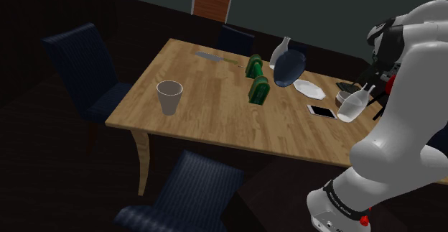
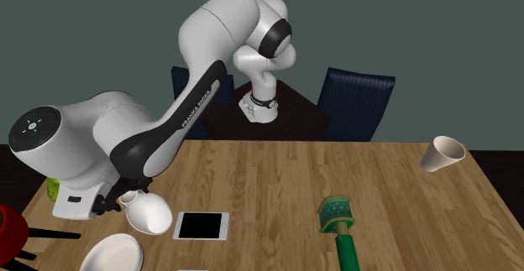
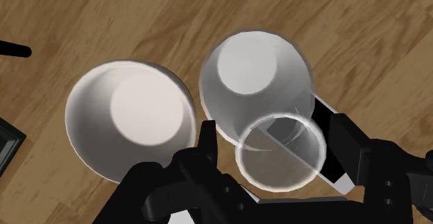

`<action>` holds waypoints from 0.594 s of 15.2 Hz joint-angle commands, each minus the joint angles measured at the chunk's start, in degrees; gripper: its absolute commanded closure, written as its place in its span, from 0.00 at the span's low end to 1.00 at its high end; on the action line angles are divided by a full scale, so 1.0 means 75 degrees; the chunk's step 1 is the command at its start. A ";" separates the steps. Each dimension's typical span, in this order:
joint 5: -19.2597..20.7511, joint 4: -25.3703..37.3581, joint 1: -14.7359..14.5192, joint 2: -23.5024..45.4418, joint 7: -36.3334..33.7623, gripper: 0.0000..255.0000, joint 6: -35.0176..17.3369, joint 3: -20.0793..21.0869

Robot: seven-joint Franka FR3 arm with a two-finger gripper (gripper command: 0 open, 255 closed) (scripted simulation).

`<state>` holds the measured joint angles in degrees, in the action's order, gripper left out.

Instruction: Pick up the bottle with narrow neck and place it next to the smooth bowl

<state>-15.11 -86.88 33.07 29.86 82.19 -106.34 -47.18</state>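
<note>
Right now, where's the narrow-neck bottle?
At the shoulder view's right, the bottle stands upright, between the gripper's open fingers, right beside the phone and close to the white bowl.

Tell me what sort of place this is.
Likely a house's dining room: a long wooden table, dark blue upholstered chairs around it, and tableware: a white cup, a smooth white bowl, and a clear narrow-necked bottle between the gripper's open fingers.

The shoulder camera is looking down over the table [image 1: 208,108] from behind the arm [image 1: 402,123]. The second camera is facing that arm across the table, nearer. The wrist camera is peering down, close. All three are sharing the narrow-necked bottle [image 1: 354,105].
</note>
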 commanded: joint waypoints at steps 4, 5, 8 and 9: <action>0.0000 0.0001 0.0000 -0.0001 0.0000 0.00 -0.0001 0.0000; 0.0000 0.0001 0.0000 -0.0001 0.0000 0.00 -0.0001 0.0000; 0.0090 0.0689 0.0056 -0.0086 -0.0082 0.00 0.0729 -0.0053; 0.0101 0.0897 0.0087 -0.0090 -0.0098 0.00 0.0931 -0.0059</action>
<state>-14.47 -81.93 33.57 29.24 81.71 -101.17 -47.59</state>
